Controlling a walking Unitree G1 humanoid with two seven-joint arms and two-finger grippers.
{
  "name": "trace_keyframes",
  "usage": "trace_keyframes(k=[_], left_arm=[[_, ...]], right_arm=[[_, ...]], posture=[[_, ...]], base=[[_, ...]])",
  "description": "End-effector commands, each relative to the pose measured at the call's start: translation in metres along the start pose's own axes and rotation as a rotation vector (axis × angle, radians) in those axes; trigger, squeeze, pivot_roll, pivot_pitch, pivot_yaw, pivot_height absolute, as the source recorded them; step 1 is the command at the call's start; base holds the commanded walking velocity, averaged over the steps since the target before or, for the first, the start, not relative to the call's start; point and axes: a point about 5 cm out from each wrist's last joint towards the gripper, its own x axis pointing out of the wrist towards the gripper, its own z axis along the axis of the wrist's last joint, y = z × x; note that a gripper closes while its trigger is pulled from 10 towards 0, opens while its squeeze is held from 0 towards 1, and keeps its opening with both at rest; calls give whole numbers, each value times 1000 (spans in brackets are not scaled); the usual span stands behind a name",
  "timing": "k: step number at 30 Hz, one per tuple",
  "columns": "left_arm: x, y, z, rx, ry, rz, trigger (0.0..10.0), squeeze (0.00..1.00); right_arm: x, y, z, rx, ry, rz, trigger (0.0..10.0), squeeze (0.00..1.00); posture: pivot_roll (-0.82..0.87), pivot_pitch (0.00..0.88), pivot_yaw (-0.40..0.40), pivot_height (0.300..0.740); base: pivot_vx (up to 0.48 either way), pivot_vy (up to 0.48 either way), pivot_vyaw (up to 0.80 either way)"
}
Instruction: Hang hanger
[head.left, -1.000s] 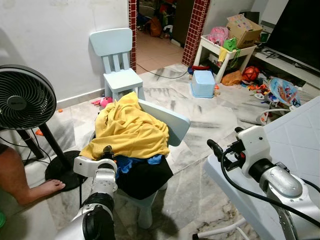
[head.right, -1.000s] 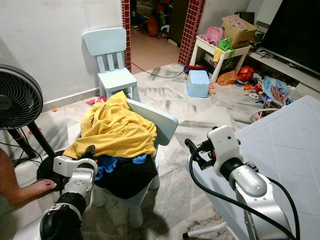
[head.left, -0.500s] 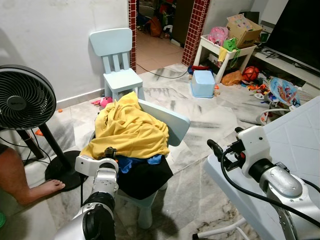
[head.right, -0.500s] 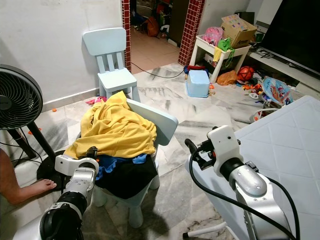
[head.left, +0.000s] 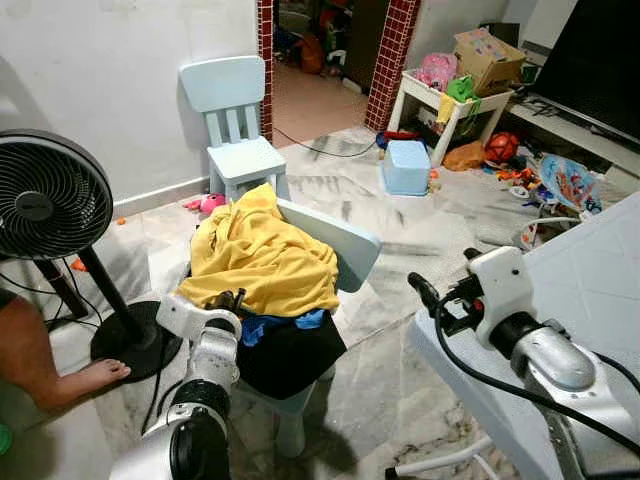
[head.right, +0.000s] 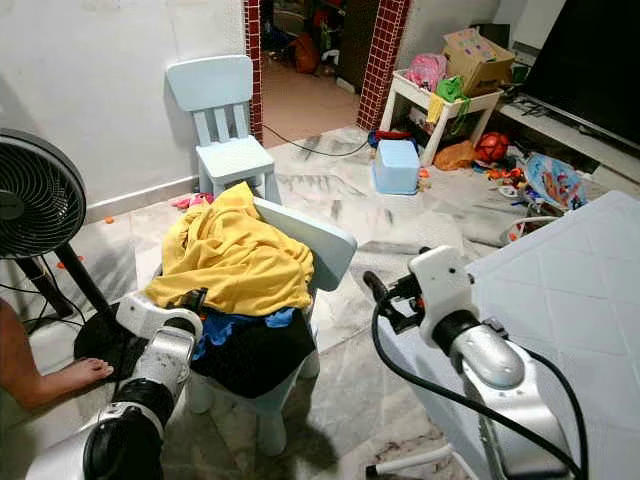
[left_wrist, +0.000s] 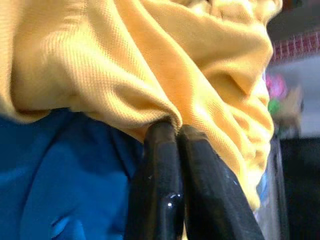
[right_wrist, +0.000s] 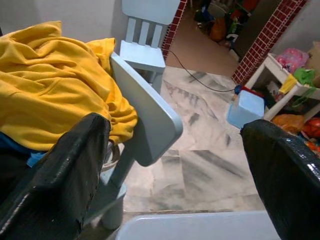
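Note:
A small light-blue chair (head.left: 345, 243) holds a pile of clothes: a yellow garment (head.left: 262, 255) on top, blue cloth (head.left: 268, 326) and black cloth (head.left: 292, 356) under it. My left gripper (head.left: 232, 300) is at the pile's near edge. In the left wrist view its fingers (left_wrist: 160, 165) are shut, with the tips pressed into the yellow garment's (left_wrist: 150, 65) lower fold, just above the blue cloth (left_wrist: 60, 175). My right gripper (head.left: 422, 292) hangs to the right of the chair, over the floor, and stands wide open. Its fingers (right_wrist: 65, 175) frame the chair back (right_wrist: 145, 110).
A standing fan (head.left: 45, 200) and a person's bare foot (head.left: 95, 375) are at the left. A second light-blue chair (head.left: 235, 120) stands by the wall behind. A white quilted surface (head.left: 600, 270) lies at the right. A blue box (head.left: 405, 165) and toys crowd the far right.
My left gripper has shifted slightly, at about the same height, to the yellow garment's edge. The right gripper has shifted slightly left. The pile looks unchanged.

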Motion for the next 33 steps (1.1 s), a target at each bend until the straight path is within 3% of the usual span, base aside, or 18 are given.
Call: trace_keyframes(k=[1, 5, 8, 9, 10, 12, 13, 15, 16, 22, 33], left_arm=[[-3, 0, -5, 92, 49, -23, 0, 0], [-15, 7, -4, 211, 68, -56, 0, 0], [-31, 12, 3, 337, 32, -82, 0, 0], [-35, 12, 4, 363, 26, -95, 0, 0], [-45, 11, 7, 445, 10, -121, 0, 0], [-50, 9, 8, 493, -4, -140, 0, 0], [-63, 4, 10, 571, -39, -190, 0, 0], [-68, 2, 10, 583, -48, -202, 0, 0], [-75, -1, 11, 640, -73, -229, 0, 0], [-85, -4, 11, 677, -65, -263, 0, 0], [-92, -12, 12, 652, -71, -275, 0, 0]], right_arm=[[3, -2, 1, -5, -6, -18, 10000, 0], [8, 0, 0, 9, -13, -24, 10000, 0], [12, 2, -2, 20, -16, -25, 10000, 0], [13, 3, -3, 21, -16, -25, 10000, 0], [15, 4, -4, 27, -18, -25, 10000, 0], [17, 5, -4, 30, -18, -24, 10000, 0], [20, 6, -5, 35, -20, -21, 10000, 0], [21, 7, -5, 36, -21, -20, 10000, 0], [24, 9, -5, 40, -24, -13, 10000, 0], [31, 10, -4, 45, -36, -5, 10000, 0], [34, 10, -4, 51, -53, -3, 10000, 0]], posture=[[-215, 0, -40, 740], [-178, 0, -27, 740], [-154, 0, -22, 740], [-150, 0, -21, 740], [-138, 0, -21, 740], [-130, 0, -21, 740], [-113, 0, -26, 740], [-110, 0, -26, 740], [-97, 0, -31, 740], [-85, 0, -33, 740], [-83, 0, -30, 740]], base=[[0, 0, 0], [0, 0, 0], [0, 0, 0], [0, 0, 0], [0, 0, 0], [0, 0, 0], [0, 0, 0], [0, 0, 0], [0, 0, 0], [0, 0, 0], [55, 0, 0]])
